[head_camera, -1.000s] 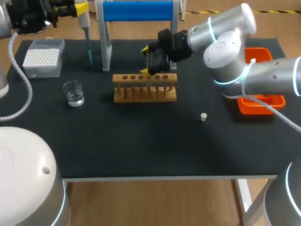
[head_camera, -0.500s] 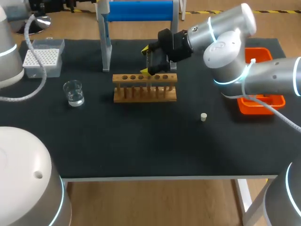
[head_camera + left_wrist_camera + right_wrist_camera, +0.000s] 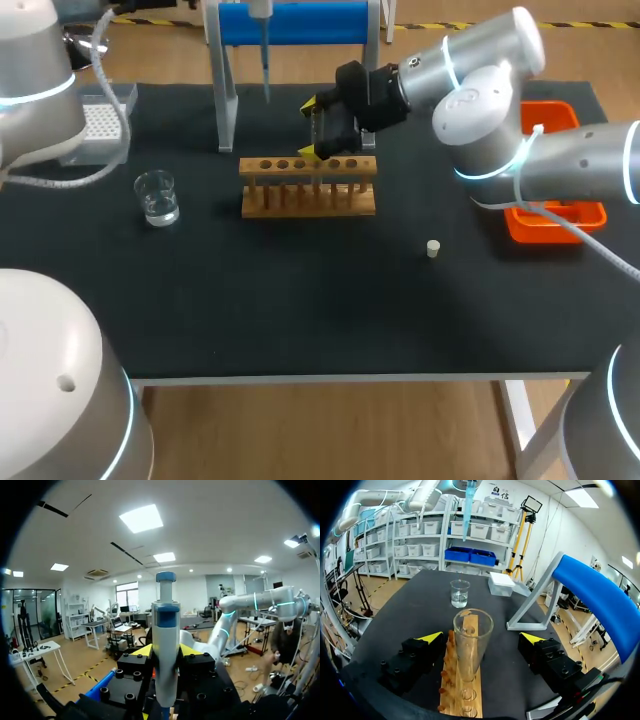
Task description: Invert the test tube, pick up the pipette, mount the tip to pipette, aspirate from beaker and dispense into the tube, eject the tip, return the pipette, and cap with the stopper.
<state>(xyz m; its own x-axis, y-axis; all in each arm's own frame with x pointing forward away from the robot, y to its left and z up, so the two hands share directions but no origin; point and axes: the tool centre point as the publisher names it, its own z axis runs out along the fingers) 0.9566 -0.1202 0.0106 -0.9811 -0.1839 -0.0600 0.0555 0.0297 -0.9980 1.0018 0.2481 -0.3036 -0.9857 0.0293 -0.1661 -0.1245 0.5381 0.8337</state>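
Left gripper (image 3: 165, 652) clenched on the pipette (image 3: 165, 630); right gripper (image 3: 481, 639) released around the test tube (image 3: 472, 645).
The pipette stood upright between the left fingers, its tip (image 3: 266, 75) hanging over the worktop's (image 3: 300, 300) far edge by the blue stand (image 3: 295, 22). The right fingers stood wide apart, clear of the tube, which sat mouth-up in the wooden rack (image 3: 308, 187). To the left of it were the beaker (image 3: 459, 593) and tip box (image 3: 501, 584); the stopper (image 3: 433, 249) lay apart from the rack.
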